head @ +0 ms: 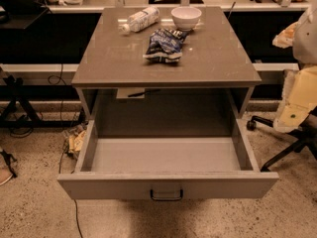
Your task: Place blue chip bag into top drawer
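We see the pale arm only at the right edge, cut off by the frame. It stands well to the right of the table, beyond its right edge. What we take for the gripper is its upper end, held off the table's front right corner and touching nothing. We cannot tell whether it is open or closed, and it holds nothing that we can see.

The bag lies crumpled on the table, a little behind the middle, well apart from the gripper. Bare tabletop lies between the two. The white bowl stands upright just behind the bag at its right corner; we cannot tell whether they touch. The clear bottle lies on its side behind and to the left of the bag, apart from it, with its cap end pointing toward the front left.

The drawer is pulled far out beneath the table, so its grey floor shows. Its front panel faces us with the dark handle at the centre. A white label hangs under the table's front edge.

A black chair base stands on the speckled floor to the right of the drawer, below the arm. A cable trails on the floor at the left.
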Robot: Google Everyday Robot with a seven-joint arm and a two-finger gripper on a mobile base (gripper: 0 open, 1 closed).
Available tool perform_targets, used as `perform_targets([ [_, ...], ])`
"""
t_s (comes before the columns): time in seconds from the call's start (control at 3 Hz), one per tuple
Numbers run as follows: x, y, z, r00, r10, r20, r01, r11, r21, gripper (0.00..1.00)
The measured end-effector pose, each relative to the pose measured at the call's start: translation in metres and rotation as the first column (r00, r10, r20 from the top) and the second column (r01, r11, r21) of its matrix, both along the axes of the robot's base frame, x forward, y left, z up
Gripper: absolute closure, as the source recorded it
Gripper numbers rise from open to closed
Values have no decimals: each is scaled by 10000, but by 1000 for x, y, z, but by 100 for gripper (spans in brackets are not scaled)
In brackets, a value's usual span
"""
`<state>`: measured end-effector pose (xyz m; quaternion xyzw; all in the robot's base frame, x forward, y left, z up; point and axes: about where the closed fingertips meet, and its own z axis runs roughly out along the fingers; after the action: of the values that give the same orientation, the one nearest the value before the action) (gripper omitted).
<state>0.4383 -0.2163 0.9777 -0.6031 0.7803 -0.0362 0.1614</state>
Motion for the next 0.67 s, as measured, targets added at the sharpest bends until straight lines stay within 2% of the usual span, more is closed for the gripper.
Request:
perform_targets([
  [0.33,0,0,0,10000,-1,2,1,10000,4,0],
  [0.67,30,16,-5,9991,-195,365,161,9957,914,0],
])
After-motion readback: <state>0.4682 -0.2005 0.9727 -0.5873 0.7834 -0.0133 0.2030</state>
